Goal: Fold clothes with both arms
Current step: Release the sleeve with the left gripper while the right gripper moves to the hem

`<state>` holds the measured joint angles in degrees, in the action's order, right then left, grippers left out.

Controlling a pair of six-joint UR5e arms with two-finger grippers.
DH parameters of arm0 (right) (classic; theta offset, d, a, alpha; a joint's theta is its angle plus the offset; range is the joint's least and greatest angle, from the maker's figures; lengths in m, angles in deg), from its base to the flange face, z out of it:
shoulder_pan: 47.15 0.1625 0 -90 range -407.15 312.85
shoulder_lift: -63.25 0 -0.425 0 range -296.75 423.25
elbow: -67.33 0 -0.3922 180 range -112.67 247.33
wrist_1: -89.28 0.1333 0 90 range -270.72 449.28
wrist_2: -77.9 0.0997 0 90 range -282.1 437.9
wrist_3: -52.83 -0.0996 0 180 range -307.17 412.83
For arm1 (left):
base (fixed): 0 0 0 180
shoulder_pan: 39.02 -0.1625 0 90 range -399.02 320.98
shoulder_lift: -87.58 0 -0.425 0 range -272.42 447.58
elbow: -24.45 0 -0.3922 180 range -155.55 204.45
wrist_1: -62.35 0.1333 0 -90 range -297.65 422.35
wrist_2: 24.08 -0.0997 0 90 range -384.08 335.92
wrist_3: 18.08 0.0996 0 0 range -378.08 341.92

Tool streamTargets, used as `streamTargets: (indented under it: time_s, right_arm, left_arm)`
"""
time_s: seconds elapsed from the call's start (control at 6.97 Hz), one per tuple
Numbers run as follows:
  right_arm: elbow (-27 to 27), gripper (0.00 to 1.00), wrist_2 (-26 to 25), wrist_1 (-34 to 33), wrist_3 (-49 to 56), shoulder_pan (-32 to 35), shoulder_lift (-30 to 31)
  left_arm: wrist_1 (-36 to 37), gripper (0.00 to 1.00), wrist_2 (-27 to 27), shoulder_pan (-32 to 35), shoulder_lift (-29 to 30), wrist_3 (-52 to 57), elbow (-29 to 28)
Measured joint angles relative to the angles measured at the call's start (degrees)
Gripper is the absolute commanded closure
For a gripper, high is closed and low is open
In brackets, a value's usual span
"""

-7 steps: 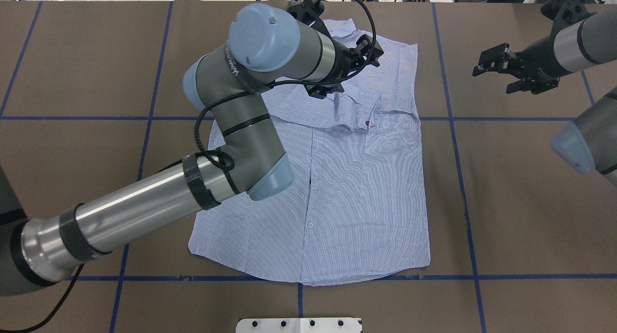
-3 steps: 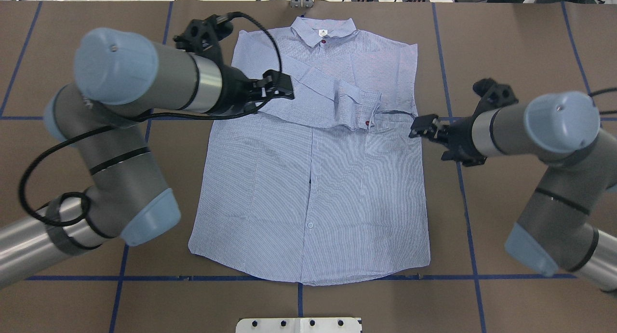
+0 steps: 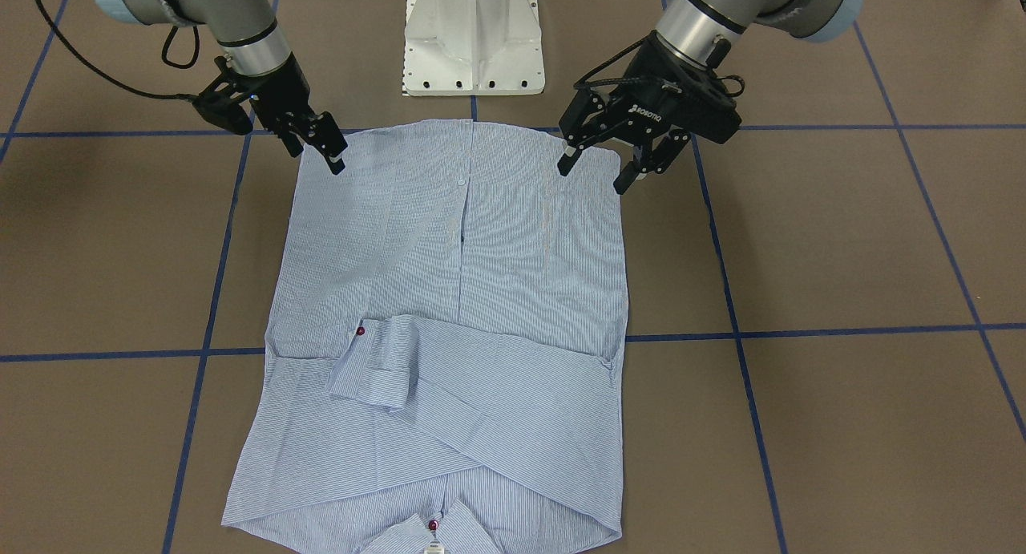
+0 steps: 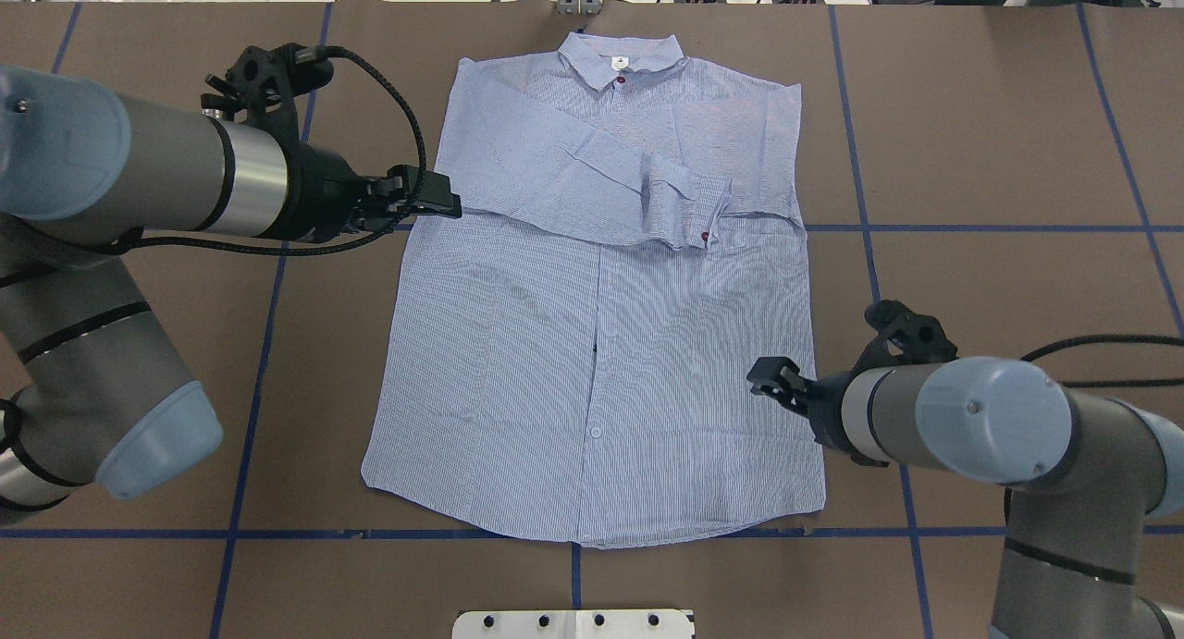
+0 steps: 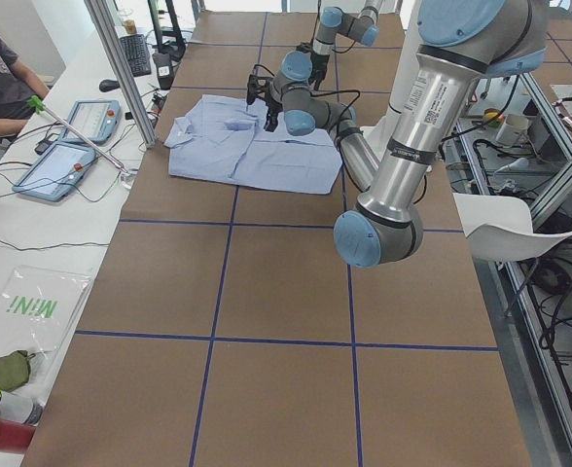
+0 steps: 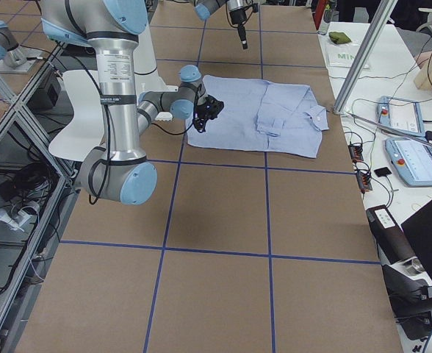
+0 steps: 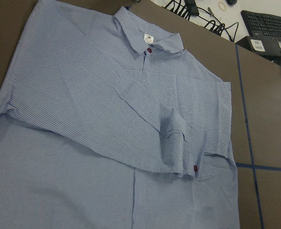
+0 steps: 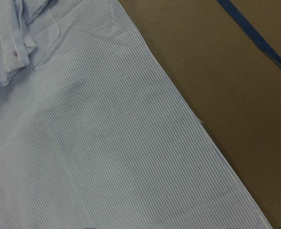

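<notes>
— How are the arms posed?
— In the overhead view the left arm (image 4: 139, 167) reaches level from the left edge and the right arm (image 4: 980, 426) from the lower right. The left gripper (image 3: 591, 175) has its fingers apart and empty. So does the right gripper (image 3: 314, 155).
— And the garment?
— The light blue, finely striped button-up shirt (image 4: 601, 362) lies flat mid-frame on the brown, blue-taped table (image 4: 999, 112), both sleeves across its chest.
— Anything hidden?
— The wrist views show no fingers, and the front view crops the collar.

shirt (image 4: 601, 362) on table (image 4: 1017, 112), sleeves (image 4: 573, 177) across its front
</notes>
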<state>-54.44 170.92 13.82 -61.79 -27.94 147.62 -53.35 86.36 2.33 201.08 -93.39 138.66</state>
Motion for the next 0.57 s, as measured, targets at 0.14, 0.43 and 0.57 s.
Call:
streamTargets:
  time_s: [0.14,0.43,0.57]
  right_arm:
    - [-0.7,0.08,-1.1,-2.0,-3.7,-2.6,0.5]
    - [1.3,0.15,-1.4,-2.9,-6.7,-4.4,2.2]
    - [2.3,0.19,-1.2,-2.9,-7.1,-4.6,2.5]
  left_arm:
    - [0.0,0.13,1.0,0.9,-1.1,0.2,0.4]
    - [0.2,0.12,1.2,1.5,-2.1,0.1,1.6]
    - [0.3,0.12,0.9,1.6,-2.2,0.0,2.2]
